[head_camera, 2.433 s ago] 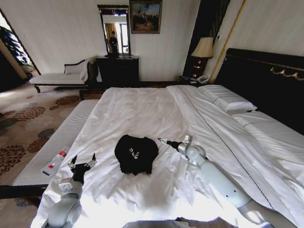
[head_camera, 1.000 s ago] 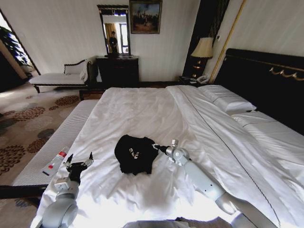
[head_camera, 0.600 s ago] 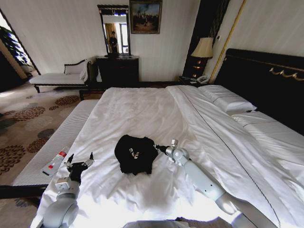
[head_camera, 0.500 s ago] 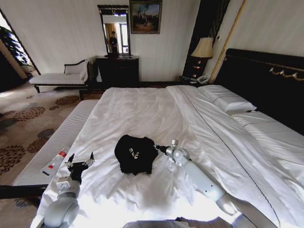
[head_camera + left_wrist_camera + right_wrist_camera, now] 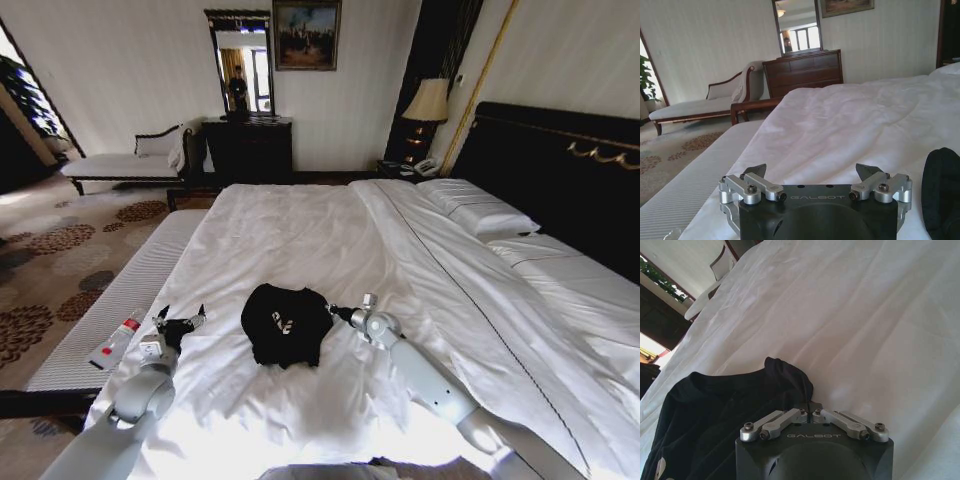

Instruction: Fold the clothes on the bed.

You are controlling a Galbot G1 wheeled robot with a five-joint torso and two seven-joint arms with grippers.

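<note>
Bedding in white covers the bed (image 5: 330, 230), a very wide one with a tall black headboard (image 5: 560, 170) along its right side and pillows (image 5: 478, 207) lined up below it. Nearest the robot, the left arm reaches up over the bed's left edge, and the left gripper (image 5: 181, 322) hovers there with its fingers spread wide and nothing between them; the left wrist view shows the two dark fingertips (image 5: 755, 170) well apart above bare sheet, with the black cloth just entering at one side. A little farther in, the dark T-shirt (image 5: 286, 322) lies spread out flat on the near half of the bed, between the two grippers, with a bit of white lettering showing on its top. The right arm stretches in from the bed's near right corner, and the right gripper (image 5: 336, 313) sits at the T-shirt's right edge; in the right wrist view its fingers are drawn together, pinched on a raised fold of the T-shirt's edge. Off the left edge, a striped bench (image 5: 110, 310) runs alongside, with a white tube (image 5: 116, 341) lying on it. Beyond the far end of the bed stand a dark dresser (image 5: 248, 147) with a mirror (image 5: 240, 62) and a white-cushioned chaise (image 5: 130, 162).
</note>
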